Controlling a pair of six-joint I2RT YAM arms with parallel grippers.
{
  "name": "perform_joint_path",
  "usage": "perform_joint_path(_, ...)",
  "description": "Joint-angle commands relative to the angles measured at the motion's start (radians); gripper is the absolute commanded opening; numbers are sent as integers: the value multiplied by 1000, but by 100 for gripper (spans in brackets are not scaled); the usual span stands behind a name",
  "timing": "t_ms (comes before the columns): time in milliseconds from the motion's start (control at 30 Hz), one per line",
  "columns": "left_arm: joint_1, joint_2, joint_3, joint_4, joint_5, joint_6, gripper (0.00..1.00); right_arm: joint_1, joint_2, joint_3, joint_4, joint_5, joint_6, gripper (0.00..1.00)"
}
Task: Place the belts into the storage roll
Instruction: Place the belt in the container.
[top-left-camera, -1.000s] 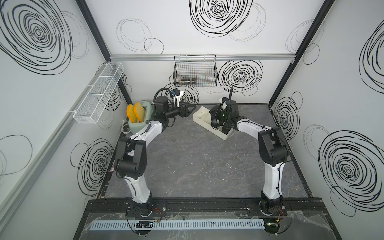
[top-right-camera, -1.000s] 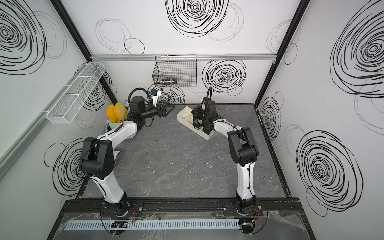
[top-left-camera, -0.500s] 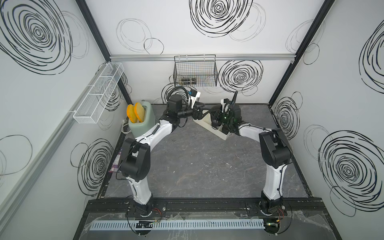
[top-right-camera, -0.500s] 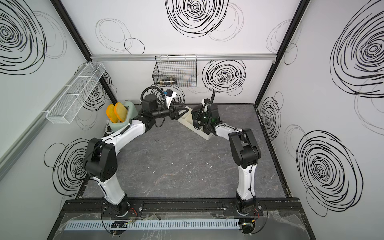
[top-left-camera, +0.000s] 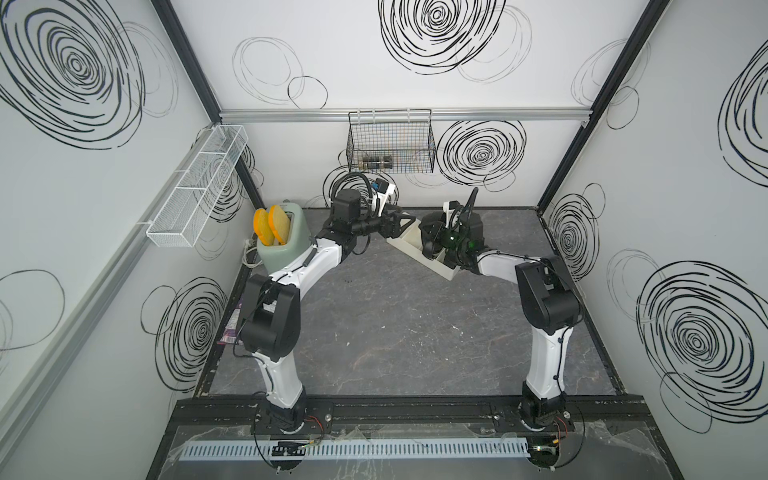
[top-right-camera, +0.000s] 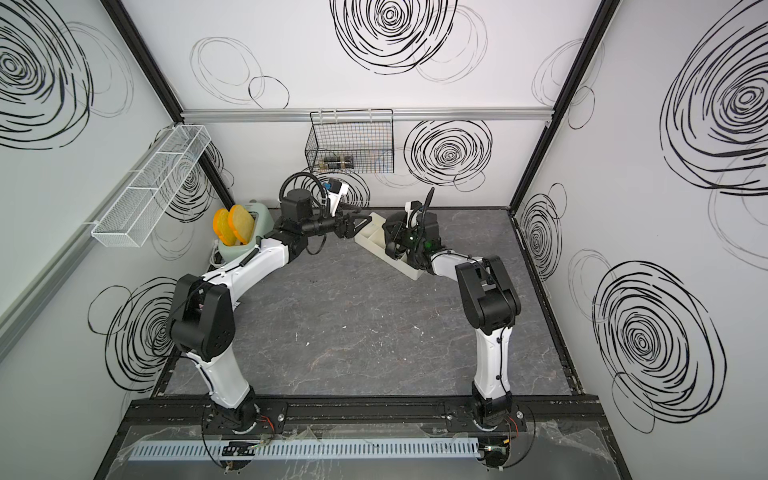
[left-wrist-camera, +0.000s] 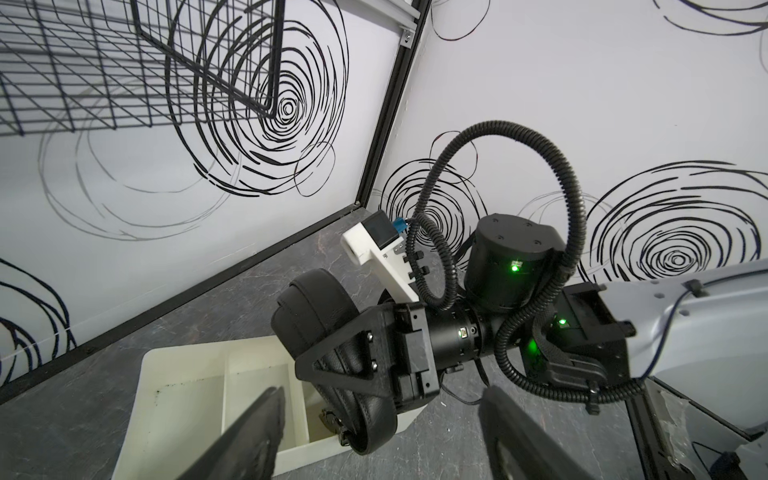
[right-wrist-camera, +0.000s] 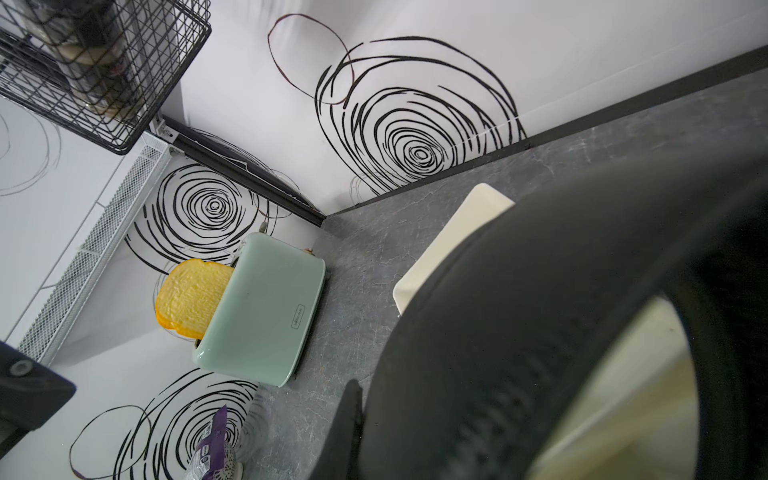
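My left arm reaches low toward the worktop's back edge, the left pincer (top-left-camera: 400, 221) spread wide and empty just beside the far end of the storage roll (left-wrist-camera: 183, 395). My right arm bends in from the right side, the right pincer (top-left-camera: 431, 244) clamped on a belt (left-wrist-camera: 316, 299). The roll lies slantwise near the back edge, its two compartments nearest my left pincer bare, and the belt, a thick black stitched coil held on edge, hangs its buckle (left-wrist-camera: 332, 420) into the next.
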Motion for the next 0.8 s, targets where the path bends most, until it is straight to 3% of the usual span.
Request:
perform_joint_path(0,-21,38,19,-3,-15,28,79,-21,-16,-17,-109,30,-26,0)
perform_joint_path(133,-49,33,-63,65,-23,19,81,-19,-17,-2,-130,37,-24,0)
perform_joint_path(367,-101,40,-215,283,-56,-29,93,-16,-21,10,-144,36,-23,0)
perform_joint_path(567,-127,90,-230,382,-99,-67,100,-14,-27,20,-145,30,-14,0)
perform_joint_path(767,-147,156,-123,246,-117,-1,100,-11,-26,23,-143,28,-8,0)
